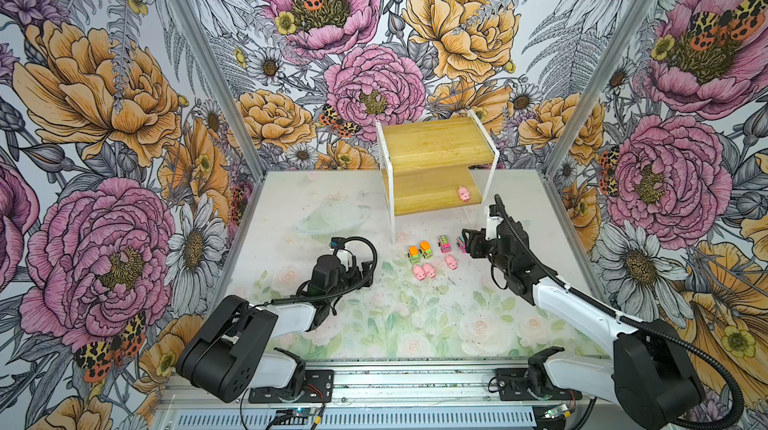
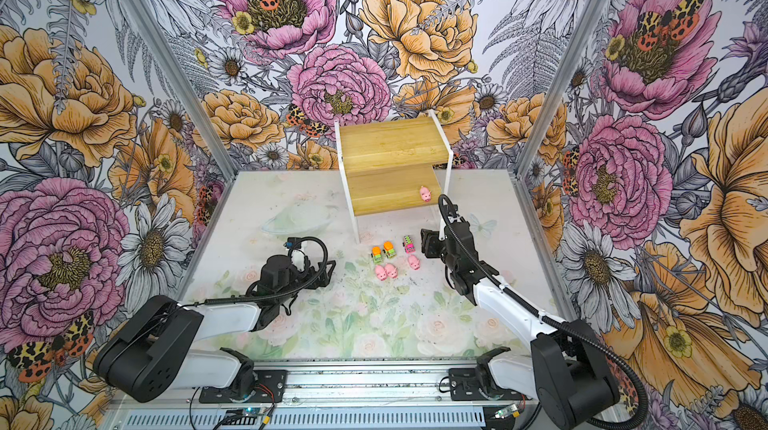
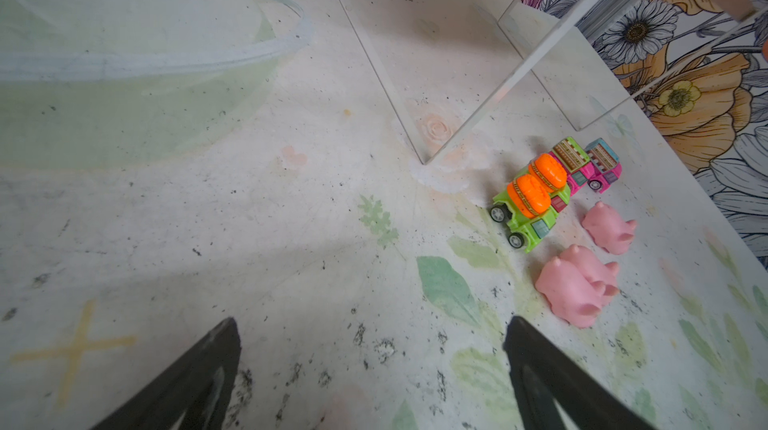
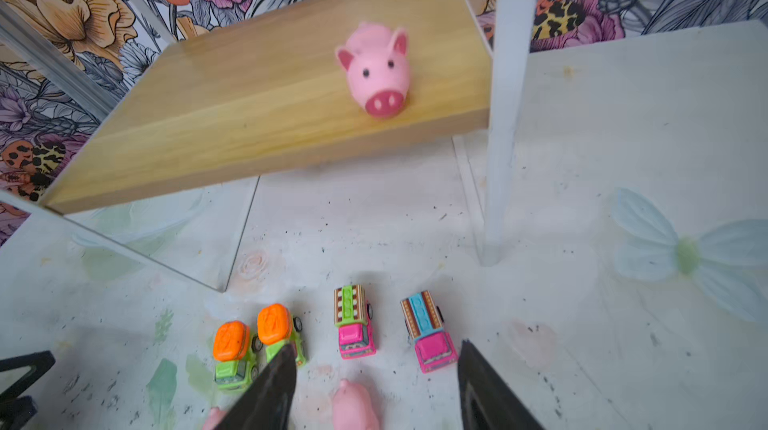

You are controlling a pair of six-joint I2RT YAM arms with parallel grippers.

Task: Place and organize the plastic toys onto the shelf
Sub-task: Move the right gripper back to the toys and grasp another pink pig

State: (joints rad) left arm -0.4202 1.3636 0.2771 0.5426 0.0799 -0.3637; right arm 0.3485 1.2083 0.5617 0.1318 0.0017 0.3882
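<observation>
Shelf: the shelf (image 1: 436, 141) stands at the far side, right of centre; two stepped boards; upper board bare.
Shelved: one pig (image 4: 376, 71) on the lower board, near its right end, snout toward the near edge.
On the table: green trucks (image 1: 413, 254) side by side; two pink trucks to their right; three pigs (image 1: 429, 270) just nearer; all on the table (image 1: 415, 324) in front of the shelf.
Right gripper: the right gripper (image 4: 376, 349) hovers low at the right end of the truck row; jaws parted about halfway; nothing held.
Key relation: the green-striped pink truck (image 4: 355, 328) lies just ahead of the gap; the blue-striped pink truck (image 4: 428, 330) sits beside it, close to one finger; both long axes run near to far, roughly along the reach; judged, the jaws would close across a truck's narrow width.
Nearer arm: right; left is well apart.
Right arm pose: reaches in from near right, wrist tipped down.
Left gripper: the left gripper (image 3: 372, 322) hangs over bare table left of the toys; jaws wide; empty.
</observation>
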